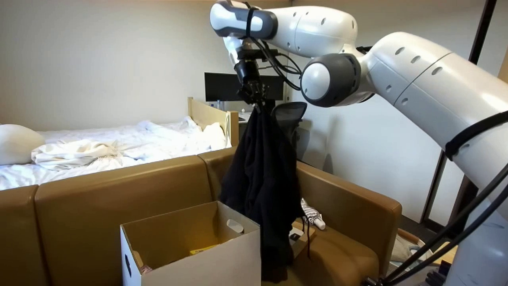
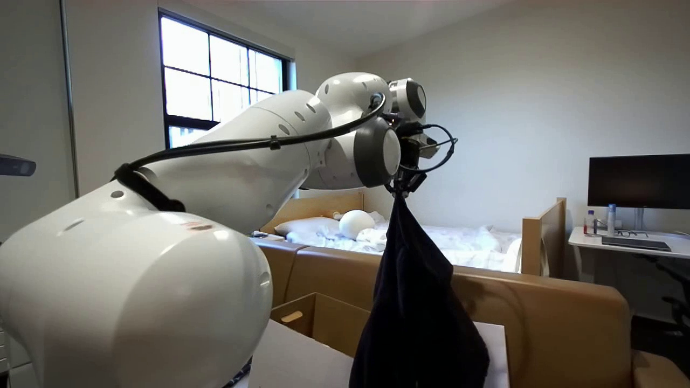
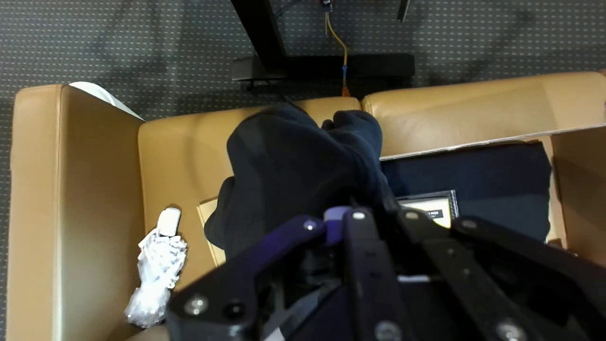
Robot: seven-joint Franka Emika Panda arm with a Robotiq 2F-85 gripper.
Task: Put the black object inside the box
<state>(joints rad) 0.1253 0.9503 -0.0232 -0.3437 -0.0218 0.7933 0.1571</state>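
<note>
A black cloth garment with a drawstring (image 1: 262, 178) hangs in long folds from my gripper (image 1: 258, 106), which is shut on its top. The garment also shows in an exterior view (image 2: 418, 323) and in the wrist view (image 3: 293, 170). The open box (image 1: 202, 264), white outside and brown inside, stands on the sofa. The garment hangs beside the box's end wall, its lower part reaching below the rim outside it. In the wrist view the box (image 3: 580, 189) lies right of the garment. The fingertips (image 3: 383, 215) are close together with dark cloth between them.
Inside the box lie a dark flat item (image 3: 497, 184) and a yellow-and-white packet (image 3: 435, 208). The brown sofa (image 1: 127, 190) has a backrest behind the box and an armrest (image 1: 349, 198). A white plastic bundle (image 3: 156, 274) and flat cardboard (image 3: 208, 213) lie on the seat.
</note>
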